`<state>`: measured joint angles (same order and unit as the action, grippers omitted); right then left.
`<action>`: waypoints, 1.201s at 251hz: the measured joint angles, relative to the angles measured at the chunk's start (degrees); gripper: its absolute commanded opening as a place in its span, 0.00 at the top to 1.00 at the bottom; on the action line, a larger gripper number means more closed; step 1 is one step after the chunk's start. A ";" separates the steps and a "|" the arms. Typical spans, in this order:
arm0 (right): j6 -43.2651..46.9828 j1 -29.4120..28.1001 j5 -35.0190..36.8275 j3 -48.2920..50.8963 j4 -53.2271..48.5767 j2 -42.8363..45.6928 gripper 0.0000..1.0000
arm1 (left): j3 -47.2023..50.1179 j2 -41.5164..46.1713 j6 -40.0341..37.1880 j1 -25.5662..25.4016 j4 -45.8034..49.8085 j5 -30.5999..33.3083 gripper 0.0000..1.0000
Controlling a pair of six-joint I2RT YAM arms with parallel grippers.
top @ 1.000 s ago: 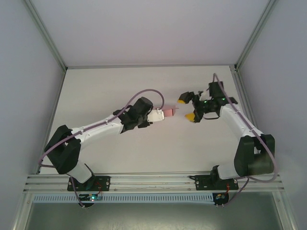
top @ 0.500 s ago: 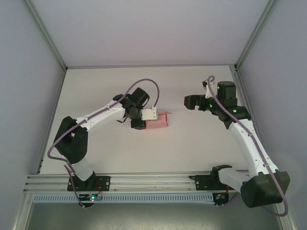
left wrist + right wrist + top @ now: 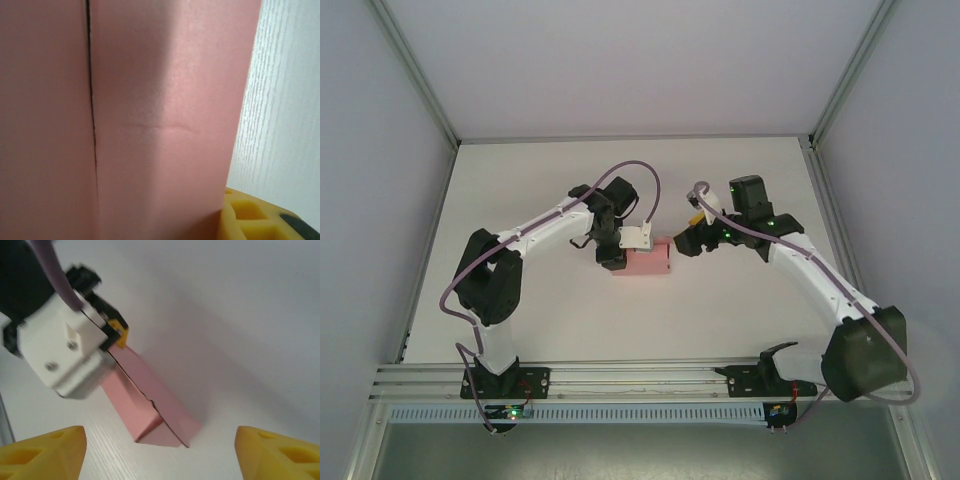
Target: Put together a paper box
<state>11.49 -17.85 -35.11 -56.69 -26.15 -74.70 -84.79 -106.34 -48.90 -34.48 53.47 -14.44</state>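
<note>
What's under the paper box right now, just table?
The paper box appears to rest its near end on the bare white table, with nothing else showing beneath it. The far end is clamped in the left tool, which covers whatever lies under that part.

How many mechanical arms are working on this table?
2. The left arm reaches in from the left to the paper box in the middle. The right arm reaches in from the right toward that box.

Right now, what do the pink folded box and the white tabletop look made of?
The pink folded paper box looks like thin matte card: crisp creases, a slit seam. The white tabletop seems matte laminate or painted board, going by its fine streaked grain.
</note>
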 measured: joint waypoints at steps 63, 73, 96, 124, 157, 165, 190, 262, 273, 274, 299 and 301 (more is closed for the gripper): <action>6.43 -4.55 4.07 -4.07 -4.98 -6.69 0.49 | -2.75 -2.05 -1.51 0.00 2.91 -1.01 0.65; 7.30 -4.87 4.52 -4.39 -5.35 -7.56 0.57 | -3.17 -2.40 -1.53 0.00 3.23 -1.01 0.66; 7.85 -5.31 5.81 -4.57 -6.29 -8.90 0.67 | -3.74 -2.78 -1.51 0.00 3.78 -0.98 0.66; 7.89 -6.08 7.65 -4.81 -7.02 -10.05 0.86 | -3.74 -2.80 -1.40 0.00 3.80 -0.96 0.66; 5.16 -7.10 10.12 -6.27 -7.78 -10.95 1.00 | -3.87 -2.86 0.07 0.00 4.11 -0.57 0.66; 3.85 -7.41 10.82 -6.62 -7.93 -11.13 1.00 | -4.11 -3.04 0.63 0.00 4.24 -0.37 0.66; -1.57 -8.17 13.18 -7.21 -7.93 -11.61 1.00 | -4.83 -3.61 2.69 -0.24 4.46 -0.09 0.66; -26.05 -9.77 16.46 -1.09 1.95 -9.09 1.00 | -5.90 -4.44 9.16 -1.18 4.59 1.66 0.67; -28.83 -10.19 17.20 0.63 4.22 -8.13 1.00 | -6.14 -4.59 9.66 -1.38 4.76 2.01 0.67; -29.05 -10.21 17.22 0.76 4.39 -8.07 1.00 | -6.14 -4.61 9.70 -1.40 4.76 2.01 0.67; -33.33 -11.82 20.79 3.78 8.37 -6.32 1.00 | -6.38 -4.74 10.64 -1.79 4.92 2.71 0.66; -33.62 -11.98 21.05 3.89 8.55 -6.32 1.00 | -6.40 -4.79 10.67 -1.79 4.94 2.73 0.66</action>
<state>-22.13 -29.82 -14.06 -52.80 -17.61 -81.01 -91.20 -111.13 -38.24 -36.27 58.41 -11.70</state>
